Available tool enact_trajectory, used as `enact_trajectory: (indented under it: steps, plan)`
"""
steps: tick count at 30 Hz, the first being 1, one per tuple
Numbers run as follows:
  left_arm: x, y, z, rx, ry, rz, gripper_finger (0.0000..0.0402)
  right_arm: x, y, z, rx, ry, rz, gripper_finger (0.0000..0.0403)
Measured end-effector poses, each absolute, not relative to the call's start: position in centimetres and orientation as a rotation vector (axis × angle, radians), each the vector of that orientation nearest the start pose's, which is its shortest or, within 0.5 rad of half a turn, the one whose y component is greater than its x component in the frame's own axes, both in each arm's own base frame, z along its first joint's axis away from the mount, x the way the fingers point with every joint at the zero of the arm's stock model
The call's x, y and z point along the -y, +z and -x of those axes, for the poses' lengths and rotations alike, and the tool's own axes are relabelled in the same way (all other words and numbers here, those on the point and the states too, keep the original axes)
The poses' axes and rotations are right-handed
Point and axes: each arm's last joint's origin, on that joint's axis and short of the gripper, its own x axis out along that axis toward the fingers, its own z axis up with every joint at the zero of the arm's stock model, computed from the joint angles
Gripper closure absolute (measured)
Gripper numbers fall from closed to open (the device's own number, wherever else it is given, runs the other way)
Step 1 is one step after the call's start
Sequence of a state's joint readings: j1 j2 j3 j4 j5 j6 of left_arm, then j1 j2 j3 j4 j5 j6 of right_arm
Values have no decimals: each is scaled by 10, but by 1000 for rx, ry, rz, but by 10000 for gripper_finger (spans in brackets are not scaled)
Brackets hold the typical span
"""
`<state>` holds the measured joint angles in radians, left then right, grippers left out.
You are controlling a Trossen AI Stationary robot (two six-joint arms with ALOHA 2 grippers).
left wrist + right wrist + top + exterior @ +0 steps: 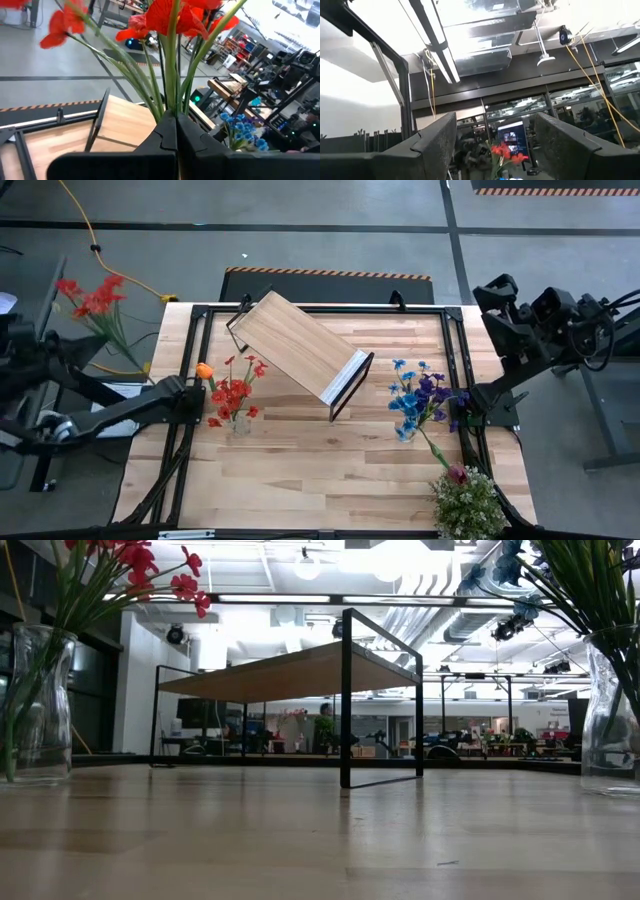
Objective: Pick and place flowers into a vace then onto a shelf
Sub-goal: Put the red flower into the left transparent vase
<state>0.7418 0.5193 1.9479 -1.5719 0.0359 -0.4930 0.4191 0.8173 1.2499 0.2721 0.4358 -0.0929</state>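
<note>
The left gripper [176, 131] is clamping a bunch of red flowers [92, 298] beyond the bench's left edge. The shelf [296, 345] is standing askew at the bench's [330, 470] far middle. The right gripper [495, 142] is idling wide off the right edge, holding nothing.

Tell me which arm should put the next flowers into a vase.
Left, likely. The left pincer is already shut on a red spray, out past the table's left edge. The right pincer is open and empty, off the table's right side.
</note>
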Motion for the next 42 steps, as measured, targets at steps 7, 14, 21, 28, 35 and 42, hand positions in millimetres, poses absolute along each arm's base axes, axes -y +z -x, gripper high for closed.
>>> enact_trajectory:
  steps: [7,14,21,28,35,42]
  plan:
    - [116,460,79,18,724,514,378,-33,515,-104,645,-52,-185,142]
    - [117,448,40,-65,708,513,378,-33,514,-104,631,-52,-177,142]
    - [128,442,13,-61,666,466,378,-33,513,-105,625,-50,-177,142]
    - [164,429,7,-17,714,288,378,-33,513,-105,626,-50,-176,142]
    - [190,402,-3,30,791,232,378,-33,513,-105,625,-58,-152,142]
    - [187,395,-18,14,844,211,378,-34,513,-105,627,-51,-149,142]
